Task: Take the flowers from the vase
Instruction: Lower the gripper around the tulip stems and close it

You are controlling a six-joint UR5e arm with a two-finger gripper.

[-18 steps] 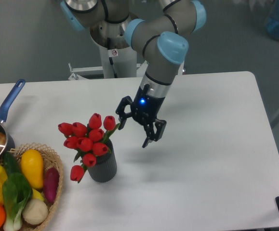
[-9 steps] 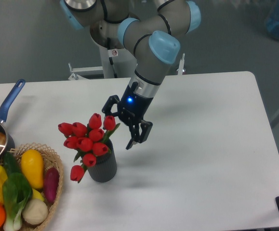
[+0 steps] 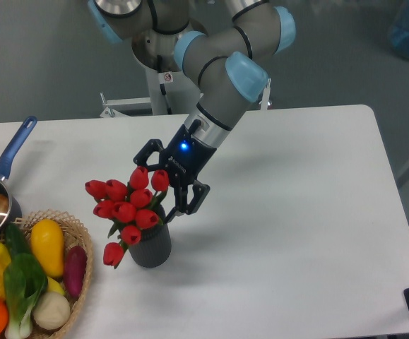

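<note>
Camera view, fixed and looking down on the white table (image 3: 296, 233): I have the arm (image 3: 222, 78) reaching in from twelve o'clock, sloping down toward the middle-left of the table. The wicker basket (image 3: 75, 233) of vegetables sits at the seven o'clock corner, and the blue-handled saucepan (image 3: 6, 159) is at nine o'clock, both well apart from my work.

The vase (image 3: 151, 244), dark and ribbed, stands upright just beside the basket's right side. The flowers (image 3: 125, 208) are in it, red buds fanning out toward ten o'clock, with one bud drooping over the rim at seven o'clock.

My gripper (image 3: 163, 185) is at the bunch's two o'clock edge, fingers spread wide and empty, one finger behind the top buds and the other low by the vase rim.

My worry: I am catching only the right-hand buds, not the stems. Closing here could crush or snap a bud, or pull a couple of stems free and leave the rest. The lower finger is near the rim; if it drags sideways, I judge the light vase could tip or slide toward the basket.
</note>
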